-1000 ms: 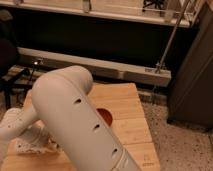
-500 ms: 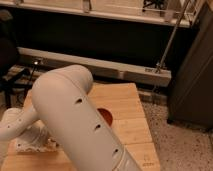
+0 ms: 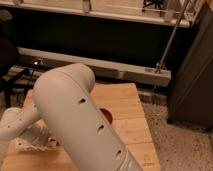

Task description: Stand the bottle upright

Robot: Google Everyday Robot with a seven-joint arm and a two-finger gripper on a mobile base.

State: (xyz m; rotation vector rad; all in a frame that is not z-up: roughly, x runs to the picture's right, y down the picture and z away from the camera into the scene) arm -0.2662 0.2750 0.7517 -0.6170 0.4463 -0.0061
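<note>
white hand (image 3: pixel 32 143), partly open, low over wooden table (image 3: pixel 125 100)

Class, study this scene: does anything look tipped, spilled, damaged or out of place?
Nothing plainly stands out. The arm hides much of the wooden table; the gripper sits partly open, low at the picture's left, and a reddish object peeks out beside the arm.

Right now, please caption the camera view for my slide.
White arm spans the wooden table; gripper partly open at lower left.

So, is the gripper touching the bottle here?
Cannot tell. In the camera view the gripper, partly open, sits low over the table's left side; no contact or gap with the bottle shows.
</note>
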